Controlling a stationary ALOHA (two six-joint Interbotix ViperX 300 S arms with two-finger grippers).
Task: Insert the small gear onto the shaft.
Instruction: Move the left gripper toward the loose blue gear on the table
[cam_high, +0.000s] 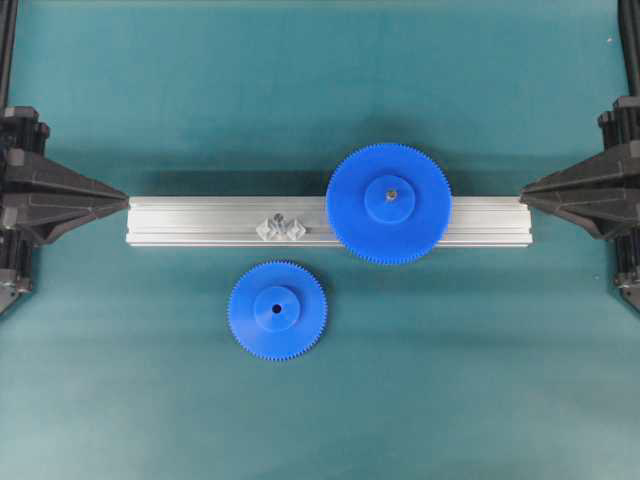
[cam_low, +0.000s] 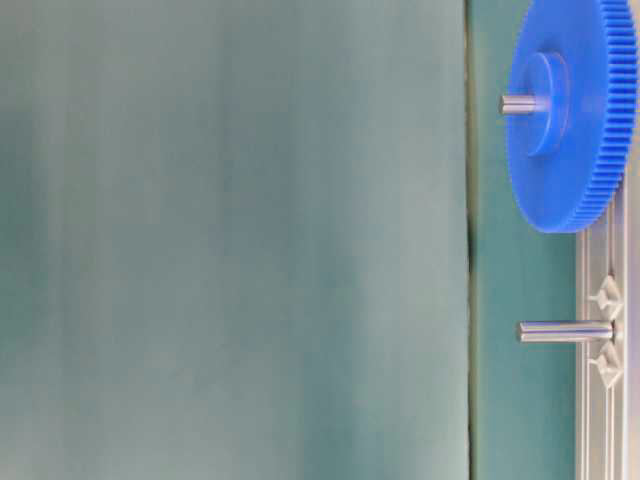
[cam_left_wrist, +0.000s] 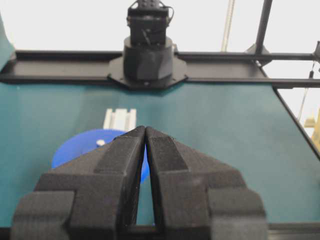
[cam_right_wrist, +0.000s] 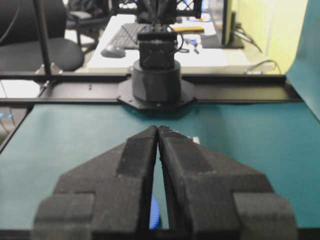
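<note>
The left gripper (cam_left_wrist: 145, 131) is closed, its two black fingertips meeting with only a hairline slit between them, and it grips nothing; in the overhead view it sits at the left edge of the table (cam_high: 120, 197), its tip pointing at the left end of the long aluminium bar (cam_high: 200, 221) and stopping just short of it. The right gripper (cam_right_wrist: 158, 130) is closed the same way, fingertips pressed together and empty, and from above it lies at the right edge (cam_high: 526, 192), aimed at the bar's right end and likewise just clear of it. Between the two tips the bar lies level across the green mat (cam_high: 120, 380). The shaft (cam_low: 565, 331) stands upright from the bar, left of its middle, on a small shiny faceted base (cam_high: 281, 228), bare, with nothing on it. The wider blue gear (cam_high: 389, 203) sits on the right part of the bar with a grey pin through its hub, its rim overhanging both edges of the bar. The small gear (cam_high: 277, 310) lies flat on the mat in front of the bar, hub up, near the shaft but apart from it, and touching neither the bar nor the wider gear.
</note>
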